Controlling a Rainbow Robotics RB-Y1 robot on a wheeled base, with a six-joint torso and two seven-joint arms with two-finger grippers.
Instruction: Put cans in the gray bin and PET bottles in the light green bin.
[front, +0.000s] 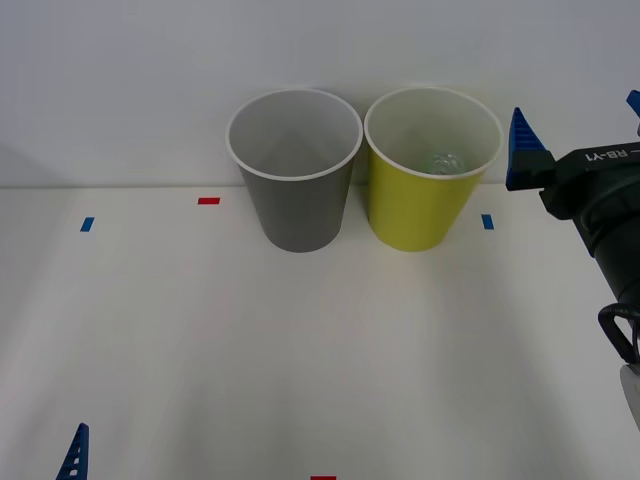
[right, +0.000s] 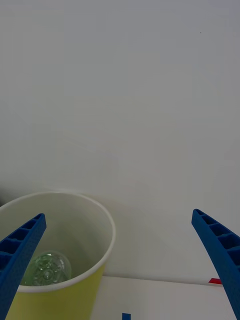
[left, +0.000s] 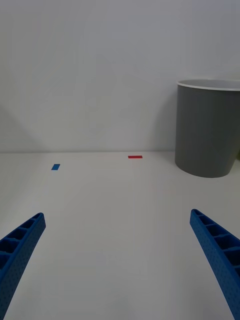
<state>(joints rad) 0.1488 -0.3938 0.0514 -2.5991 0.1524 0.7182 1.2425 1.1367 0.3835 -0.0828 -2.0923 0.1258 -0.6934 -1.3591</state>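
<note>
Front view first: the right claw (front: 575, 140) hangs up beside the light green bin (front: 420, 215), on that bin's right and level with its rim, its blue fingers (front: 522, 150) spread wide with nothing between them. From its own wrist view the same claw (right: 120, 265) sits just off the bin's white rim (right: 107, 225), and down inside the bin lies a PET bottle (right: 46, 269), seen end-on as a clear greenish ribbed base resting against the whitish bottom. That bottle (front: 446, 161) glints faintly inside the bin from the front too. Just to the left of the light green bin, nearly touching it, stands the gray bin (front: 297, 205), upright on the white table (front: 300, 370). Far off to the gray bin's near left, the left claw (left: 120, 260) waits low over the table, its fingers (front: 74, 457) also held wide apart and holding nothing. Small red tape marks (front: 208, 200) and blue tape marks (front: 87, 224) dot the table around the bins.
</note>
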